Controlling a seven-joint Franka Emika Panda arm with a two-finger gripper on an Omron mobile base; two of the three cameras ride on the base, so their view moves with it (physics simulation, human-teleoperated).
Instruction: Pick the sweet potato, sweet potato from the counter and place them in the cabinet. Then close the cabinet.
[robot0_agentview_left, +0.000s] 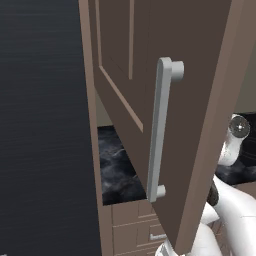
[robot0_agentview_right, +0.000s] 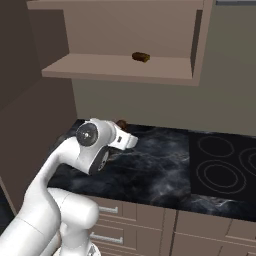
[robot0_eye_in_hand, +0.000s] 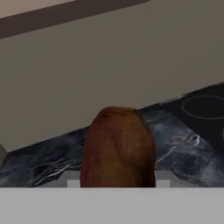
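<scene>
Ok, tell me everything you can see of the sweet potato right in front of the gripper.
The sweet potato is a rounded, oblong lump, reddish-brown with a duller olive-brown patch low on its face, and its skin looks matte. In the hand view it stands on end with the blunt tip up, close to the camera, between the light-grey gripper parts at the bottom of the view. Behind it lie the counter and a plain beige wall. Whether the fingers press it or it rests on the counter cannot be told.
</scene>
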